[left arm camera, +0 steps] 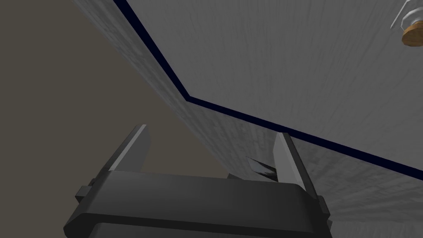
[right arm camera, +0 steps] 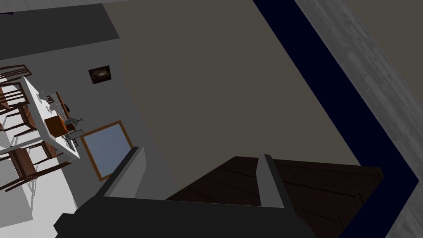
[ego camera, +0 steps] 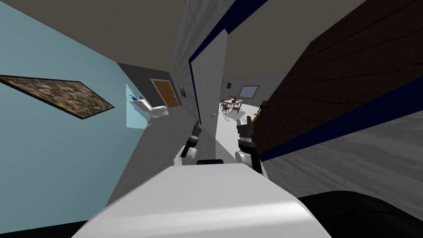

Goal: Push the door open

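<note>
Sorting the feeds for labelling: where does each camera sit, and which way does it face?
Head: on the head, looking down and forward at the grey door; left gripper and right gripper show.
Left wrist: on the left hand, facing the door near its knob; left gripper open.
Right wrist: on the right hand, facing the dining table beyond; right gripper open.
Shared: head and left wrist both see the knob.

Pale floor (ego camera: 225, 136); table (ego camera: 234, 102), chairs (ego camera: 225, 106)
</note>
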### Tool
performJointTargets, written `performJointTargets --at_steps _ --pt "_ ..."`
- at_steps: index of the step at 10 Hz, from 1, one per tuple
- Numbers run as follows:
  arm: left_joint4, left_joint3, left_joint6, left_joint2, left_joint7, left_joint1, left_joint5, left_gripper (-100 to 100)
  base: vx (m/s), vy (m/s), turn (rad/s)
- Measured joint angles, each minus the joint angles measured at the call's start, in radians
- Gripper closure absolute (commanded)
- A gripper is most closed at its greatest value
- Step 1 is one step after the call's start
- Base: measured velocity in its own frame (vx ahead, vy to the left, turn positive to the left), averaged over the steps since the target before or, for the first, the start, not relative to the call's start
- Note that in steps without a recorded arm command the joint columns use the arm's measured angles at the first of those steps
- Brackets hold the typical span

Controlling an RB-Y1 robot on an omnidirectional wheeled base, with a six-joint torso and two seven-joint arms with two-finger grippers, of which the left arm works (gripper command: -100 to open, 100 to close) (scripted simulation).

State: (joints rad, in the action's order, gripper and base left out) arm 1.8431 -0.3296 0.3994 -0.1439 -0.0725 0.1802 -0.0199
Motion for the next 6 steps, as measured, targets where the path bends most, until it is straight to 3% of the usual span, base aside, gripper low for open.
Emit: performJointTargets --at_steps 6 --pt "-0.120 -0.063 -0.007 -0.026 -0.030 -0.072 -0.017 -100 0.106 0.054 -0.070"
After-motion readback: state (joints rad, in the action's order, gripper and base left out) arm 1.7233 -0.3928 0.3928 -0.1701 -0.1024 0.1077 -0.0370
